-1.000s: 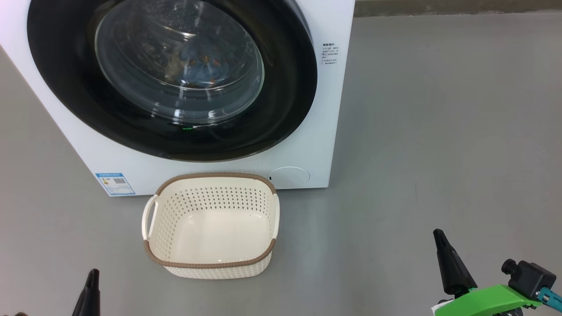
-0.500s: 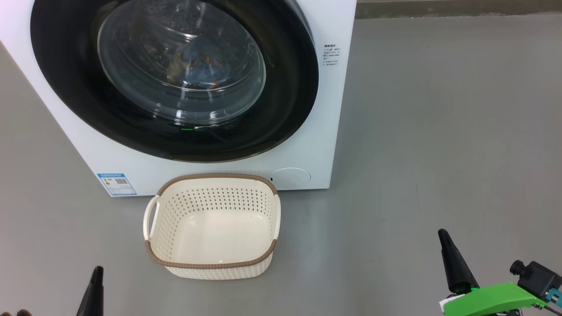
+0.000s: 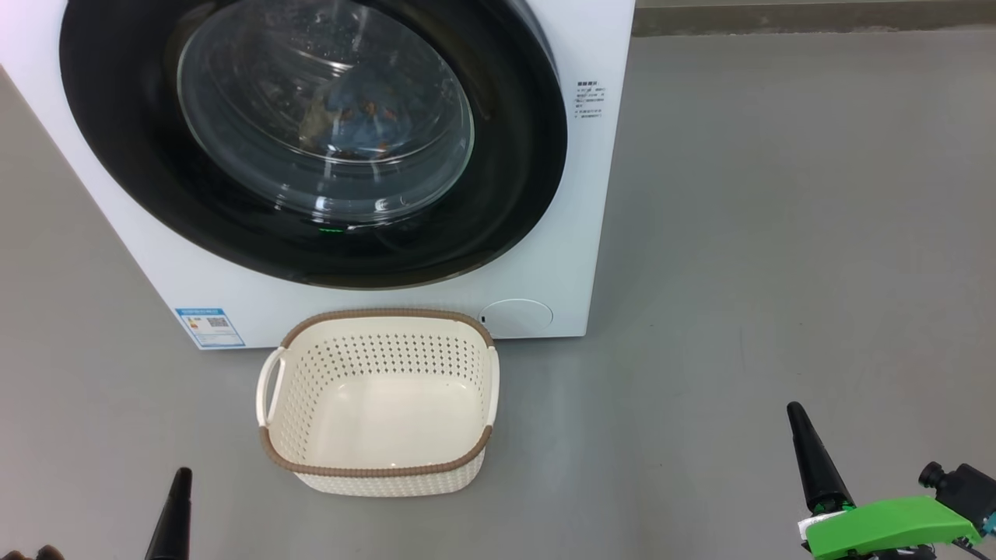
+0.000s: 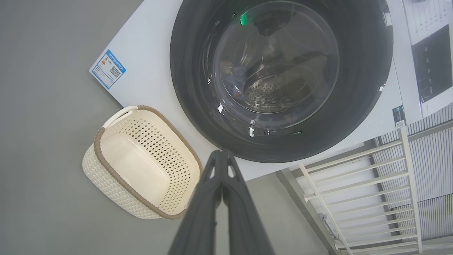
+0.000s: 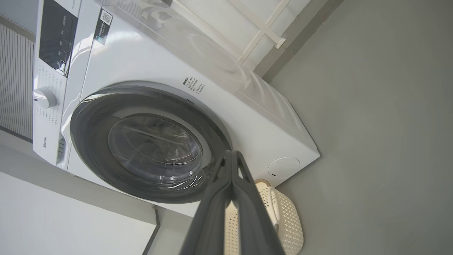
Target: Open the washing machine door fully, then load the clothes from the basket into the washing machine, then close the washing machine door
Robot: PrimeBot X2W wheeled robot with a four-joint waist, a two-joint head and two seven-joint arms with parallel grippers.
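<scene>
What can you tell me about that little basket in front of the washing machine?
The basket is small, rectangular with rounded corners, of cream-white plastic. Its walls are pierced with rows of holes, a brown woven-look band runs round the rim, and a white loop handle sits on each short side. It stands upright and empty on the grey floor, close before the lower front of the washing machine; whether they touch I cannot tell.

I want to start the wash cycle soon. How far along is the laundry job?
Done, by the look of it: the basket is empty, the clothes show through the glass inside the washing machine, and the washing machine door sits shut against the front. In hand: nothing; the left gripper and right gripper are both shut and empty, low, apart from basket and door. Left: no step that shows.
</scene>
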